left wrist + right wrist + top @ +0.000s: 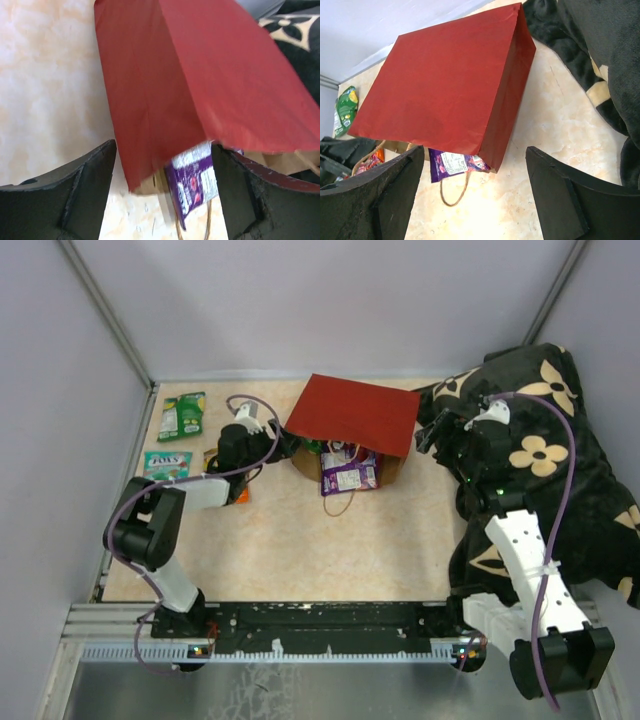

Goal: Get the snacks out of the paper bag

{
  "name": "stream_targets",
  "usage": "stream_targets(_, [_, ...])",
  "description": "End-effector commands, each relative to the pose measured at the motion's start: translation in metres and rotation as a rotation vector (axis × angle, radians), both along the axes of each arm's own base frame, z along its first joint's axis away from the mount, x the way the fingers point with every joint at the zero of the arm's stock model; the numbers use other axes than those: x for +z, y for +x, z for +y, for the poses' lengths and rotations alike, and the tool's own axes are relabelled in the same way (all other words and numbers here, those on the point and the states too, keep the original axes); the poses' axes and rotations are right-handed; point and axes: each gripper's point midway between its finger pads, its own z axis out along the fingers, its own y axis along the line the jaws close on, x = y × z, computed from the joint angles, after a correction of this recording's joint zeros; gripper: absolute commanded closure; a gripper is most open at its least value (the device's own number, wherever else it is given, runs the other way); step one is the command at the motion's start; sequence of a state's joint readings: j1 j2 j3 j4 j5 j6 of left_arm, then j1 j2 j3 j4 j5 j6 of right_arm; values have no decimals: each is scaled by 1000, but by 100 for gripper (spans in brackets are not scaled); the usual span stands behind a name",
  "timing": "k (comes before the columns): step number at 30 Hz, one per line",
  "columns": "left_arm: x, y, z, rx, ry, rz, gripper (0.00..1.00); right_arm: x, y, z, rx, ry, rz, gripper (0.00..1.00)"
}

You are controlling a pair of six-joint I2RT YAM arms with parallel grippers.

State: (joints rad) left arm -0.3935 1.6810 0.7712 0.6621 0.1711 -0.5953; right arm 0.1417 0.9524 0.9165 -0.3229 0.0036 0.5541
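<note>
Paper bag (352,415) lies on its side mid-tabletop (300,550), red face up, mouth toward the arms. Purple packet (349,470) pokes partway out of the mouth. Green packet (181,415) and teal packet (166,464) lie at far left, well apart from the bag. Left tool (162,150) spread, holding nothing, by the bag's left edge. Right tool (474,150) spread, holding nothing, off the bag's right side, by the flowered pillow (560,470).

Big black pillow with cream flowers (600,500) is slumped along my right side, lying on the far right of the beige marbled table (340,550). Plain grey walls (330,300) behind, and a metal rail (330,650) at the near edge.
</note>
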Motion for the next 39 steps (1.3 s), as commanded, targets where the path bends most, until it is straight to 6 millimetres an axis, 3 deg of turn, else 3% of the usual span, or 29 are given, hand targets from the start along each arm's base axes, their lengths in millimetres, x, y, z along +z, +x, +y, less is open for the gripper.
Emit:
stream_targets(1, [21,14,-15,-127,-61,-46,18,24,3,3,17,20,-67,17])
stream_targets(4, [20,27,-13,-121,-37,-42,18,19,2,3,19,19,-56,17])
stream_targets(13, [-8,95,-21,-165,141,104,17,13,4,5,26,18,-48,17])
stream_targets(17, [-18,117,-5,-124,199,175,17,14,5,3,21,8,-50,17])
stream_targets(20, [-17,122,20,-76,157,208,16,15,5,3,20,5,-55,17])
stream_targets(24, [8,100,32,-103,107,185,16,13,5,3,24,2,-59,16])
stream_targets(30, [45,27,23,-117,-24,62,14,14,9,3,34,-21,-78,16])
stream_targets(36, [49,-39,-14,-185,-221,33,20,12,11,10,61,8,-85,16])
stream_targets(39, [41,-40,-29,-154,-247,43,26,12,9,11,64,13,-84,15])
